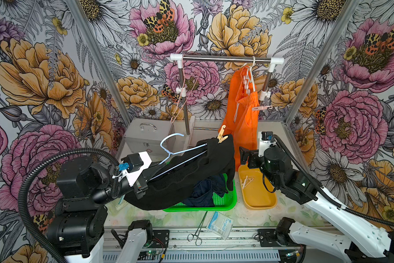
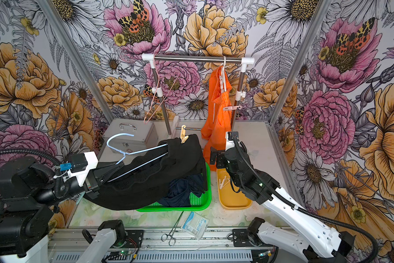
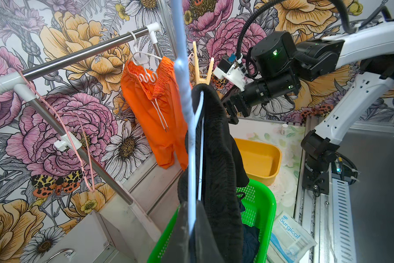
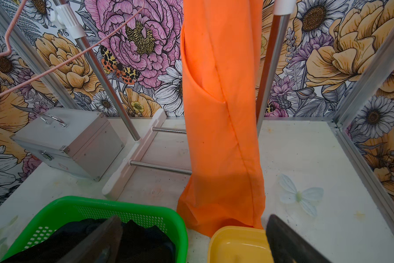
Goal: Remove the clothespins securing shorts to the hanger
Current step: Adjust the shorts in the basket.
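The left claw (image 1: 154, 175) is clamped shut on the blue hanger (image 1: 171, 145), which carries the black shorts (image 1: 191, 166). A wooden clothespin (image 1: 222, 136) pins them at its far end. The right claw (image 1: 243, 156), wide open and empty, hangs near the clothespin's right, above the yellow tub (image 1: 260, 195).

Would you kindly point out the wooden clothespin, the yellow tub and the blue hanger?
wooden clothespin (image 3: 202, 79): left wrist view, where its two legs meet.
yellow tub (image 1: 258, 193): a top view, bare floor.
blue hanger (image 3: 180, 66): left wrist view, twisted neck.
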`<action>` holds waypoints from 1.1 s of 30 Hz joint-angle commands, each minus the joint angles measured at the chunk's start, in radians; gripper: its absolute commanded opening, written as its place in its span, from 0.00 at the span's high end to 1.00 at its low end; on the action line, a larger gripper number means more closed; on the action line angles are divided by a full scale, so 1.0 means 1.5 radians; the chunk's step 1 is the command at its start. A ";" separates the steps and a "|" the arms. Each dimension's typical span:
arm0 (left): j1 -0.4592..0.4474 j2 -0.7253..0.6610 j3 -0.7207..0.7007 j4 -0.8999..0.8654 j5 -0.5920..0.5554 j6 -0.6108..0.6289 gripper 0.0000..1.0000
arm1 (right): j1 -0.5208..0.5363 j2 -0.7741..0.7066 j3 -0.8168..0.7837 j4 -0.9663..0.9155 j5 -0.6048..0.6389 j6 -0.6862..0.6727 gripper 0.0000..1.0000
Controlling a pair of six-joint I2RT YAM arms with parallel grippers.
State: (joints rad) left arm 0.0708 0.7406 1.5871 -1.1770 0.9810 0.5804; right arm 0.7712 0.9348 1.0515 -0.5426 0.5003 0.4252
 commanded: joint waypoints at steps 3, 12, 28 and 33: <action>0.004 0.021 -0.027 0.009 -0.004 0.015 1.00 | -0.006 0.011 0.027 -0.006 -0.008 0.006 0.00; -0.028 0.096 -0.026 0.021 0.001 0.002 1.00 | -0.033 0.018 0.025 -0.008 -0.028 0.015 0.00; -0.248 0.256 -0.095 0.278 -0.066 -0.121 1.00 | -0.205 -0.101 0.008 -0.027 -0.178 0.002 0.00; -0.239 0.268 -0.114 0.293 -0.069 -0.113 1.00 | -0.235 -0.123 0.011 -0.027 -0.248 -0.033 0.01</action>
State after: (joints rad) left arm -0.3019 1.1637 1.4162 -0.8471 0.8021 0.4320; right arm 0.4351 0.7517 1.0595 -0.5720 0.2260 0.4179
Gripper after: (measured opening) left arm 0.054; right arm 0.996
